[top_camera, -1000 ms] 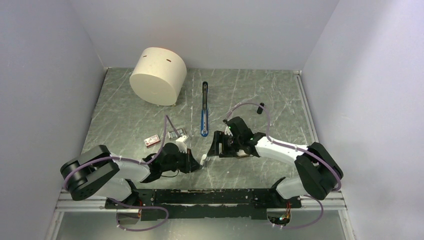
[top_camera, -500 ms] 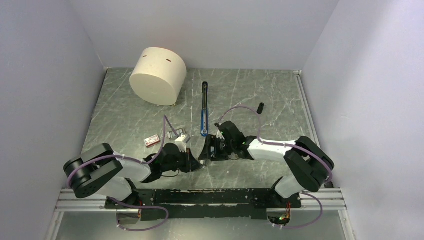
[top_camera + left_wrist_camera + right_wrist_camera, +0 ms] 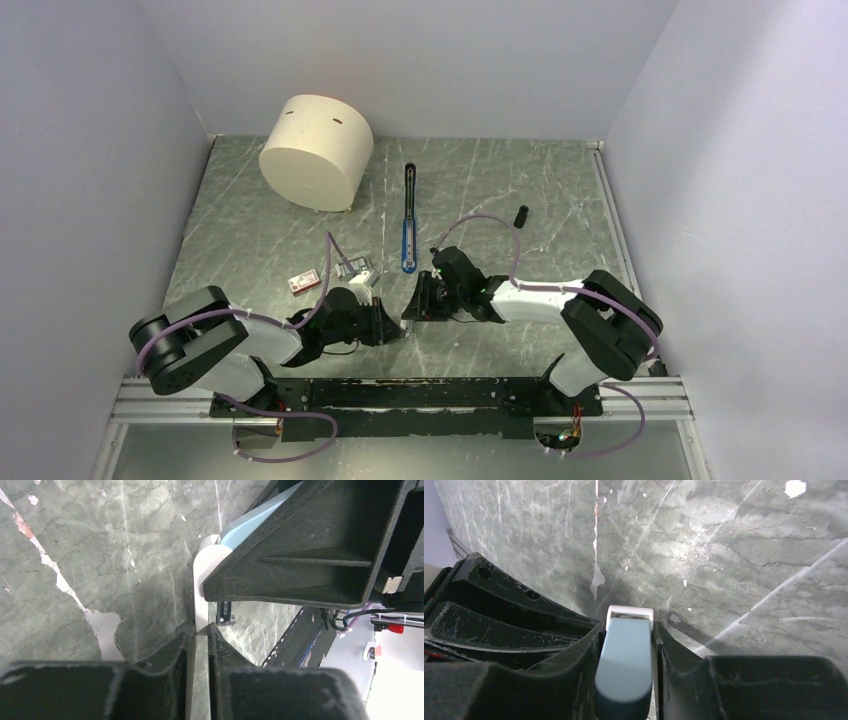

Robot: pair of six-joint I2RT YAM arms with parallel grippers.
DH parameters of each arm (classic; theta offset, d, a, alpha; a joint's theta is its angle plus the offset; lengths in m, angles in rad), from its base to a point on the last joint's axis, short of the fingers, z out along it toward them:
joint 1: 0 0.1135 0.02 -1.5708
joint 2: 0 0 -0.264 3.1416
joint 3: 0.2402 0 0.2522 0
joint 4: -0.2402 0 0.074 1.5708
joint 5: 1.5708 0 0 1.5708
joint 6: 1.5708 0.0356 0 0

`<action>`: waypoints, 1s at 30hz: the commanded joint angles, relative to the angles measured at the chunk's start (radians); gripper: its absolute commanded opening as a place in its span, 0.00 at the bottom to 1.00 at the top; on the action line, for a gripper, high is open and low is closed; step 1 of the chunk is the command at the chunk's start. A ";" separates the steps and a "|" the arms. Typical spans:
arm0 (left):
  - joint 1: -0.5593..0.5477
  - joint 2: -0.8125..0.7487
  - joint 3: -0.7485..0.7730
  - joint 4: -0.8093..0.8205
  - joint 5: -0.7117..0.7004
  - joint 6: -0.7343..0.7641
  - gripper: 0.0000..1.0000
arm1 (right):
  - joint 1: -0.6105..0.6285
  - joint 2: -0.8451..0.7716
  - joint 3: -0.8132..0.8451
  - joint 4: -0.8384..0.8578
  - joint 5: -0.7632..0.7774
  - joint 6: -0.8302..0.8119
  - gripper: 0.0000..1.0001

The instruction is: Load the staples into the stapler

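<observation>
A long blue tool (image 3: 407, 238) lies at the table's middle, its black arm stretched toward the back. The staples (image 3: 349, 267) sit as a small silver block left of it, with the red-and-white box (image 3: 303, 283) further left. Both grippers meet in front of the blue tool. My left gripper (image 3: 397, 327) (image 3: 201, 628) pinches the thin white edge of the small pale-blue stapler. My right gripper (image 3: 409, 309) (image 3: 627, 630) is shut on the same stapler (image 3: 624, 665) from the other side, its fingers pressed against both flanks. Neither wrist view shows the staples.
A large cream cylinder (image 3: 316, 150) stands at the back left. A small black cylinder (image 3: 521, 214) lies right of the blue tool. Grey walls close in the table on three sides.
My right gripper has slid left to meet the left one and its jaws have closed from wide open onto the pale-blue stapler. The left arm has barely moved.
</observation>
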 commanded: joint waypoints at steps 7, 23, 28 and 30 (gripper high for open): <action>-0.009 -0.051 0.010 -0.036 -0.011 0.038 0.37 | 0.003 0.002 0.096 -0.208 0.100 -0.058 0.32; -0.008 -0.318 0.019 -0.290 -0.108 0.086 0.70 | -0.115 0.151 0.384 -0.580 0.449 -0.331 0.34; -0.008 -0.389 0.033 -0.375 -0.154 0.114 0.75 | -0.173 0.240 0.472 -0.588 0.446 -0.396 0.36; -0.007 -0.395 0.029 -0.368 -0.156 0.114 0.77 | -0.189 0.285 0.527 -0.601 0.437 -0.423 0.37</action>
